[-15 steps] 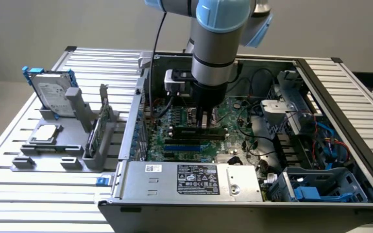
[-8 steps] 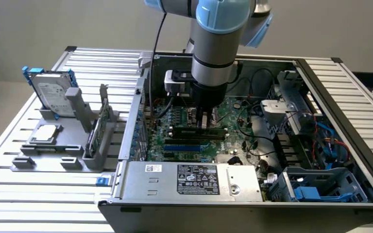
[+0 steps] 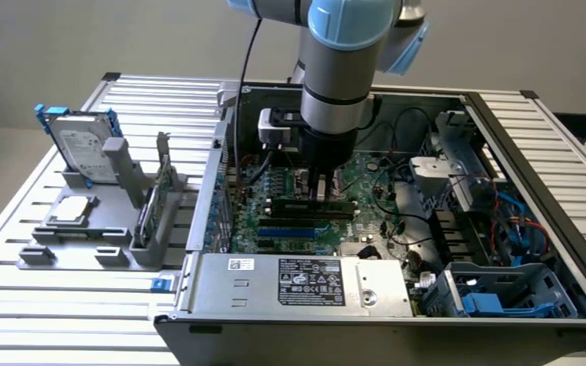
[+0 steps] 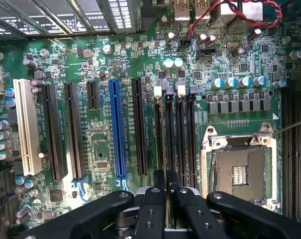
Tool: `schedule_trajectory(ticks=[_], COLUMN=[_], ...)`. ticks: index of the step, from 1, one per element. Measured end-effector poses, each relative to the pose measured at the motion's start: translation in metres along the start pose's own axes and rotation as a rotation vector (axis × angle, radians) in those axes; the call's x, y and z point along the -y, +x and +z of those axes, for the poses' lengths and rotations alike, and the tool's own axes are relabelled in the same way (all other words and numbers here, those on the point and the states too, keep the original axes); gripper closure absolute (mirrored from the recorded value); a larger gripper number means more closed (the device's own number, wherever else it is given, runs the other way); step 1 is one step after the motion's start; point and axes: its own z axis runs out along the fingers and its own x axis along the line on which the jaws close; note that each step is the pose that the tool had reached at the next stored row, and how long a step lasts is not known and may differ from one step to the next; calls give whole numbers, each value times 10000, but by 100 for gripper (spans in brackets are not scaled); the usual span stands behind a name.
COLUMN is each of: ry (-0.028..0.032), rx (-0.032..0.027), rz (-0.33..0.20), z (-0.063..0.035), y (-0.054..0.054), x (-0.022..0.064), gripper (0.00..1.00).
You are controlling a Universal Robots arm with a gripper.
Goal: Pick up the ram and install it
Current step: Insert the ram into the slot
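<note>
Inside the open computer case (image 3: 537, 145), my gripper (image 3: 320, 194) hangs low over the green motherboard (image 3: 375, 183). It is shut on the ram (image 3: 291, 205), a long dark stick that lies level just above the board. In the wrist view the gripper (image 4: 167, 191) has its black fingers (image 4: 152, 204) pressed close together. The ram (image 4: 168, 174) shows edge-on between them as a thin dark strip. It lines up with the row of narrow memory slots (image 4: 181, 129) beside the CPU socket (image 4: 237, 169). I cannot tell whether the ram touches a slot.
A silver power supply (image 3: 304, 282) spans the case's near side, and cables and a blue drive cage (image 3: 502, 293) fill the exterior view's right. On the exterior view's left, a grey stand (image 3: 79, 229) holds a hard drive (image 3: 82, 145) and an upright card (image 3: 161, 194). Long expansion slots (image 4: 118, 134) lie beside the memory slots.
</note>
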Motion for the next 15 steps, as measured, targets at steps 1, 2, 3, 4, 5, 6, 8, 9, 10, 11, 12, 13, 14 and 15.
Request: schedule_trajectory(ticks=[1,2,3,4,5,6,8,9,10,11,12,13,14,15], ry=[0,-1,-2,-2,-2,-2,-2,-3,-2,-3,-3,-3,-3,-3], rx=[0,-3,-3,-4,-4,-4,-3,-3,-3,-3,-4,-4,-4,-4], rz=[0,-6,-24,-29,-34,-40,-47,-51,-54,-59,-63,-68,-74,-79], z=[0,-1,-1,-2,-2,-2,-1,-1,-1,-1,-2,-2,-2,-1], y=[0,0,1,1,2,2,2,3,3,5,6,6,7,7], x=[0,0,0,-1,-1,0,0,0,0,0,0,0,0,0], gripper=[87,87,87,87,87,87,87,87,87,87,87,87,87,87])
